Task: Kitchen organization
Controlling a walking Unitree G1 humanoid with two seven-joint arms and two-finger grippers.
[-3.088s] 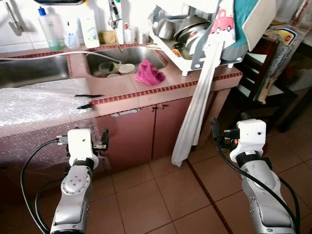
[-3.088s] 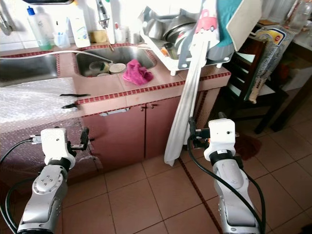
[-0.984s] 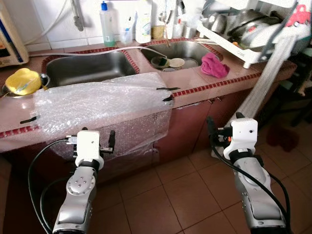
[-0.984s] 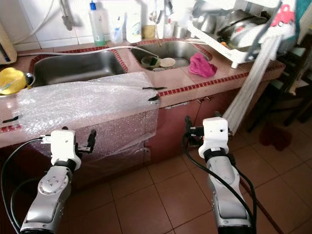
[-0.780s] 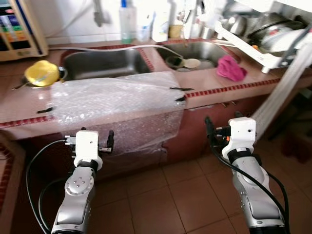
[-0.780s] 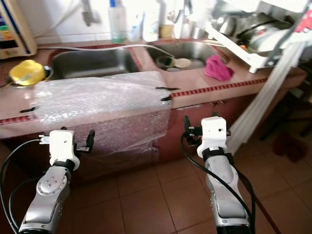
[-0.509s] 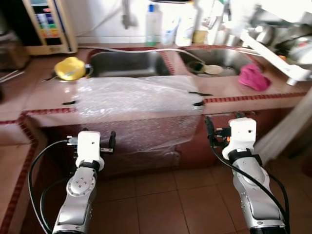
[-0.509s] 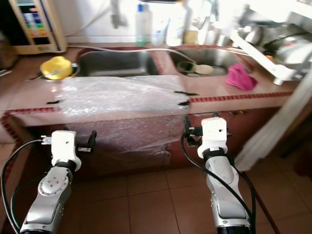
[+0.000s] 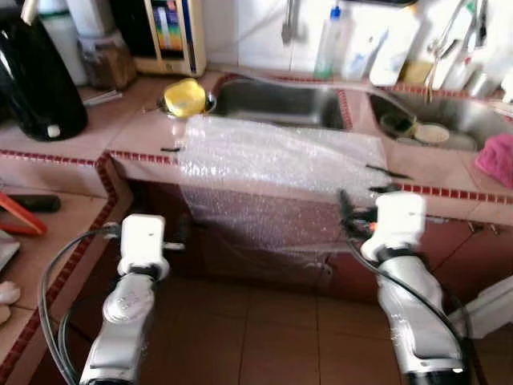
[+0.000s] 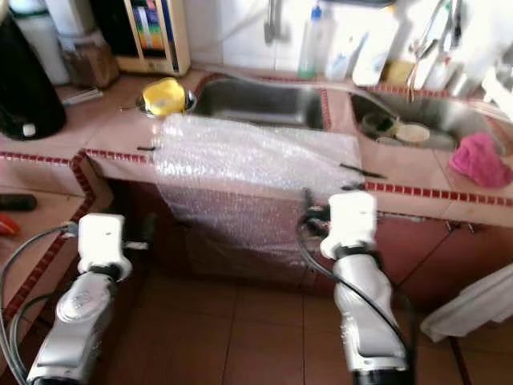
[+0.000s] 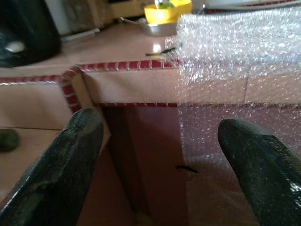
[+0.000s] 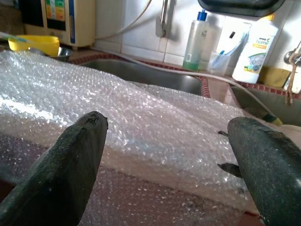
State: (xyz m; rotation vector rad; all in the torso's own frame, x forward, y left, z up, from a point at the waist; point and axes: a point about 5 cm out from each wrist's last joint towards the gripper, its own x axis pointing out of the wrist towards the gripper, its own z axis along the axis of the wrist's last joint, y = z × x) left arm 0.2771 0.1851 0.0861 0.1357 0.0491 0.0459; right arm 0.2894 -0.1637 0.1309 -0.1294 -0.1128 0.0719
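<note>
- A tiled kitchen counter (image 9: 72,144) with a dark red border runs across the scene, seen from above by a robot standing on the brown floor tiles in front of it.
- A sheet of bubble wrap (image 9: 280,160) lies on the counter, in front of the left sink basin (image 9: 276,103), and drapes down over the counter's front edge across the cabinet face. Short strips of black tape hold its corners.
- The left gripper (image 11: 160,155) hangs below counter height, in front of the counter's inner corner, just left of the hanging wrap. Its two black fingers are spread wide apart and hold nothing.
- The right gripper (image 12: 174,155) is raised near the counter's front edge, facing the right part of the bubble wrap. Its fingers are also spread wide and empty, not touching the wrap.
- A yellow bowl-like item (image 9: 184,96) sits in a metal dish on the counter, just beyond the wrap's far left corner.
- A black kettle or jug (image 9: 36,80) stands on the far left stretch of the counter.
- A cream-coloured appliance with coloured buttons (image 9: 170,36) stands against the white wall tiles at the back of the counter.
- Behind the left basin stand a clear soap bottle with a blue cap (image 12: 196,40) and a white bottle with a yellow cap (image 12: 258,49).
- The right sink basin (image 10: 417,120) holds a few dishes.
- A pink cloth (image 10: 479,160) lies on the counter in front of the right basin, at the right end of the wrap's side of the counter.
</note>
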